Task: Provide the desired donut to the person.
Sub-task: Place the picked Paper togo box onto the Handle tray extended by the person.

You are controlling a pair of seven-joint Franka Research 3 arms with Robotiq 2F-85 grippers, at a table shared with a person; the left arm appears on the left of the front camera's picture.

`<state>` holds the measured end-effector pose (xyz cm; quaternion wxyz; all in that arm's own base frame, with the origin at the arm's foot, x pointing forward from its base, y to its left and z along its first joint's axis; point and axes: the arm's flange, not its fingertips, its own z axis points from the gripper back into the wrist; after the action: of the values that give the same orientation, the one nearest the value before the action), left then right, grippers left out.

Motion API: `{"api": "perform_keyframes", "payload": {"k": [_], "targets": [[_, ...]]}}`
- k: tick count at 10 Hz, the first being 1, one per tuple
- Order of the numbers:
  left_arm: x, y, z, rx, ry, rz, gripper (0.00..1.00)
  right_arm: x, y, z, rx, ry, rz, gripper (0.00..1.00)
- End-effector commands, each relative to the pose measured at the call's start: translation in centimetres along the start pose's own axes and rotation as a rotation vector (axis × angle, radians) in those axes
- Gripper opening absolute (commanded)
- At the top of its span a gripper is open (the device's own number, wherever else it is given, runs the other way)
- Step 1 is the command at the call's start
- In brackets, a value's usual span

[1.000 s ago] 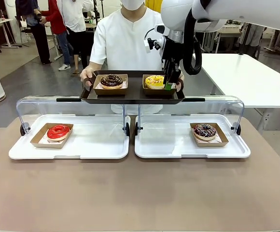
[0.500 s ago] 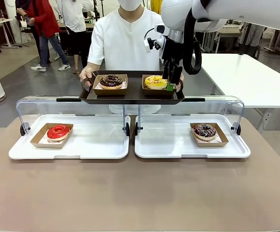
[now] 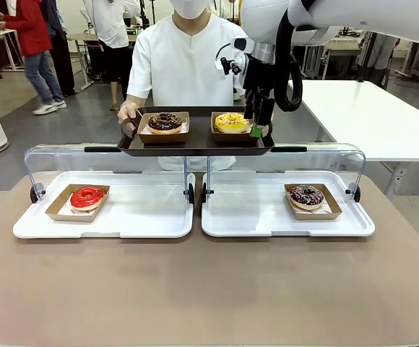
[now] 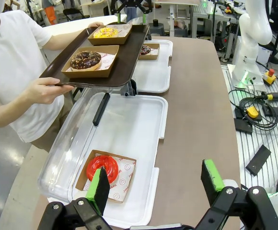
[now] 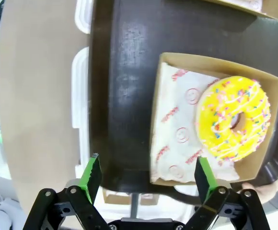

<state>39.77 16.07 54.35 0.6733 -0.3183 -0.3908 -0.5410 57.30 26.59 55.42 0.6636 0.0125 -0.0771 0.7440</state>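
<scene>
Right end effector (image 3: 256, 119) wide, empty, over tray (image 3: 195, 143). Yellow donut (image 3: 232, 121) sits there in box (image 5: 177, 115). You grip stiff box rim; icing soft, smears.

Robotics lab, staged as donut counter. Brown table (image 3: 195, 289) carries white display trays (image 3: 108, 217) with clear hinged lids (image 3: 108, 153). Behind: open grey floor, white worktables (image 3: 368, 116), people standing about. Left wrist view: another white robot arm (image 4: 251, 38), loose cables, probably controllers on metal bench (image 4: 263, 139).
</scene>
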Motion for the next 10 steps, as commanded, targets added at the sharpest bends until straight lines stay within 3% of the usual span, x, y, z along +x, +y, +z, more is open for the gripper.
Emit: {"api": "perform_keyframes", "payload": {"k": [1, 5, 8, 9, 10], "targets": [[0.0, -0.2, 0.2, -0.003, 0.013, -0.001, 1.00, -0.1, 5.5, 2.8, -0.015, 0.072, -0.008, 1.00], [0.0, -0.2, 0.2, -0.003, 0.013, -0.001, 1.00, -4.2, 14.1, 3.5, -0.102, 0.057, -0.035, 1.00], [0.0, -0.2, 0.2, -0.003, 0.013, -0.001, 1.00, -5.9, 15.3, 2.9, -0.126, -0.009, -0.004, 1.00], [0.0, -0.2, 0.2, -0.003, 0.013, -0.001, 1.00, -5.2, 14.7, 4.3, -0.097, 0.063, -0.057, 1.00], [0.0, -0.2, 0.2, -0.003, 0.013, -0.001, 1.00, -5.2, 14.7, 4.3, -0.097, 0.063, -0.057, 1.00]]}}
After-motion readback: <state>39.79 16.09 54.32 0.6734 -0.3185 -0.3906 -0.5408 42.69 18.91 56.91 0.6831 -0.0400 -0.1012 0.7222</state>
